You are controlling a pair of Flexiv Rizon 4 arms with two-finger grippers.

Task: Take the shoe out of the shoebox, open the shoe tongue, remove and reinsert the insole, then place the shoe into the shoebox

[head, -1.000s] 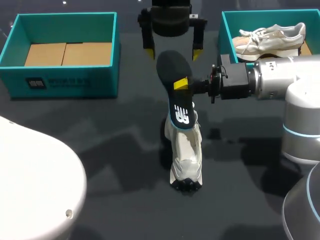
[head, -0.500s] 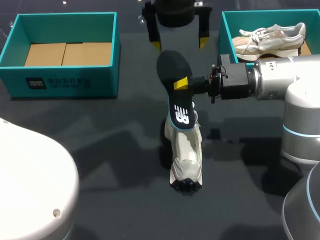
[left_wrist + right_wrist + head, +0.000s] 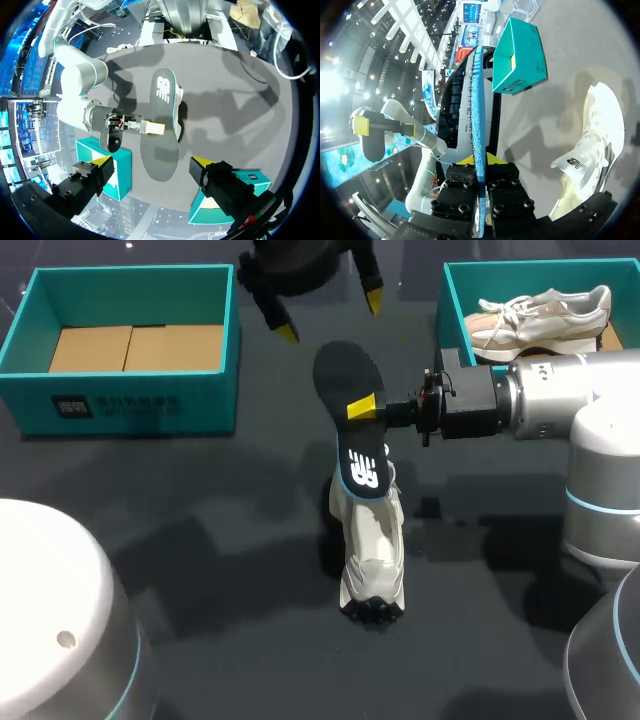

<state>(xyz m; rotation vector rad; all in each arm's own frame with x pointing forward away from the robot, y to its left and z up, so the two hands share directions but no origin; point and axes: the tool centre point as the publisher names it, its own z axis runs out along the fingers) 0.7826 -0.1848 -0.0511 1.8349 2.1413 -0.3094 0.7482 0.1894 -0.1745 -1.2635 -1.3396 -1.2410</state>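
R gripper (image 3: pixel 372 406) pinches insole (image 3: pixel 345 380), logo end at collar of shoe (image 3: pixel 372 550), table centre; L gripper (image 3: pixel 331 320) agape at 12 o'clock; rec. align insole w/ shoe, 1 steady pull.

A white mesh sneaker (image 3: pixel 370 540) is sitting near the middle of the dark table (image 3: pixel 230 520). Over its far end, my right claw (image 3: pixel 363 407) is gripping a black foam insole (image 3: pixel 345 375) by one edge from the right. Behind the insole, my left claw (image 3: pixel 330 318) is hanging with its fingers spread. An open teal cardboard shoebox (image 3: pixel 120 405) is standing at the far left. A second teal shoebox (image 3: pixel 452 300), at the far right behind my right arm, is holding a pale laced sneaker (image 3: pixel 540 315).
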